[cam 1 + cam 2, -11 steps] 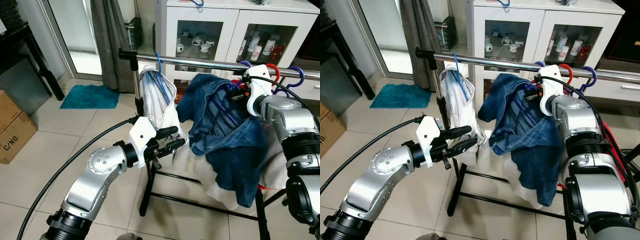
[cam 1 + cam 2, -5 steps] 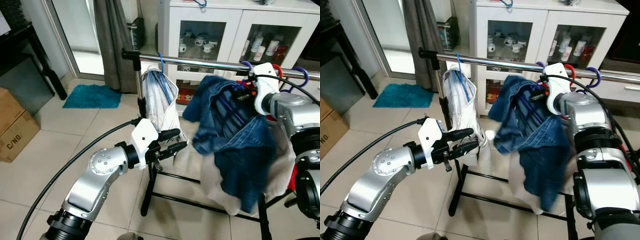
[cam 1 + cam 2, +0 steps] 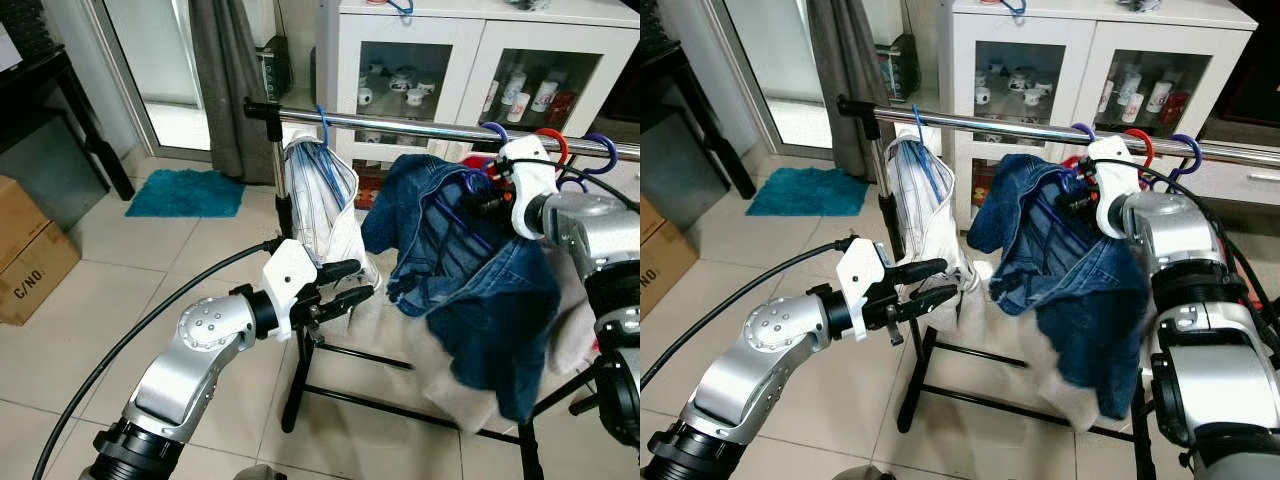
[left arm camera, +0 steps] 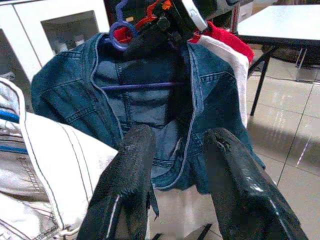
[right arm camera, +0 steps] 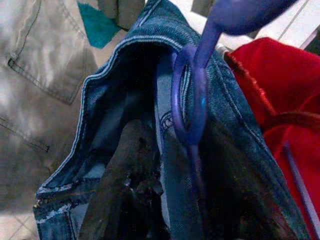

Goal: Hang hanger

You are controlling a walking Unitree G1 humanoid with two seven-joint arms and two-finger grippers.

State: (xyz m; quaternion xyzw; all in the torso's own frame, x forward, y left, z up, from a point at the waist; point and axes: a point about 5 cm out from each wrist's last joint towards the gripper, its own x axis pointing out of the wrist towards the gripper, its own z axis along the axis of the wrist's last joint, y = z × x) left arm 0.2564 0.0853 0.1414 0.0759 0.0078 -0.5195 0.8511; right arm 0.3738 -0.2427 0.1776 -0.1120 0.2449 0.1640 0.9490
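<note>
A blue denim jacket hangs on a purple hanger. My right gripper is open around the hanger's neck, inside the jacket's collar. The hanger hook hangs on the chrome rail. My left gripper is open with nothing in it. It sits lower, beside a white striped garment that hangs from a blue hanger on the rail's left end. In the left wrist view the fingers point at the jacket.
Red and purple hanger hooks sit on the rail to the right, with red and white clothes behind the jacket. A white glass-door cabinet stands behind. On the left are a grey curtain, teal mat and cardboard box.
My right gripper has stayed at about the same height and moved only slightly, and the jacket's lower part has swung to the right. The left gripper has stayed open and hardly moved.
</note>
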